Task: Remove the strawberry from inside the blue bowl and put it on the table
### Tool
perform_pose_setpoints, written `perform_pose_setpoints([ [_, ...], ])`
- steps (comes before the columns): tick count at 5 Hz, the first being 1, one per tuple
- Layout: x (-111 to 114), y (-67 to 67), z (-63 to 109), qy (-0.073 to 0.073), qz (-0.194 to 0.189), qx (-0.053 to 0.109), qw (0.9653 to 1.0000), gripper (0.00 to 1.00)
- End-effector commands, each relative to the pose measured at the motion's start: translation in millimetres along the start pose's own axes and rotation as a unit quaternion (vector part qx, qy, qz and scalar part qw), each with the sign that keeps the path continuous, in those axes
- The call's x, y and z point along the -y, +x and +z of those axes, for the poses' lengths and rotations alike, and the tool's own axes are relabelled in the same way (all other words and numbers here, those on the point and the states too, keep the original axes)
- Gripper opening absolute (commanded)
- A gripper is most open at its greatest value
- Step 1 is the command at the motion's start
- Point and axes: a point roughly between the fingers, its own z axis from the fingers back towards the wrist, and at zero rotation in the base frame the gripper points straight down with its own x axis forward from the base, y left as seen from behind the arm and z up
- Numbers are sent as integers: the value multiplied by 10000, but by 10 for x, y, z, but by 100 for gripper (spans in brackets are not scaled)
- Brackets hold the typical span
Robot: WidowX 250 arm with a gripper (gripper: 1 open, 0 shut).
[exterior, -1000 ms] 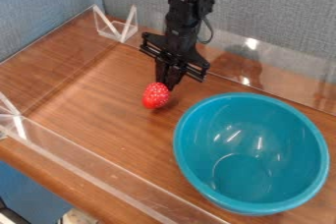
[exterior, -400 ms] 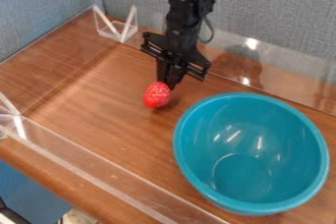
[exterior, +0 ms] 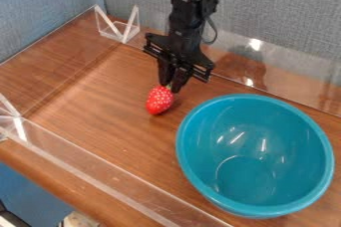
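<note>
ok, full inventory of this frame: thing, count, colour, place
strawberry: 1, red, on the table just left of the bowl, under the gripper tips
bowl: 1, teal-blue, empty, right front of the table
table: 1, reddish-brown wood grain
acrylic walls: clear, low, along the table edges
back wall: grey-blue panel behind the table
arm: 1, black, coming down from the top centre
gripper: 1, black, pointing down right above the strawberry, jaws slightly apart
</note>
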Motion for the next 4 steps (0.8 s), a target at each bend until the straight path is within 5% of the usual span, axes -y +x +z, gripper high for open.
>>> perform_pose_setpoints([
  [1,-38,54,171,-14,51,243,9997,100],
  [4,-31,66,81,-89,54,121,9999,100],
])
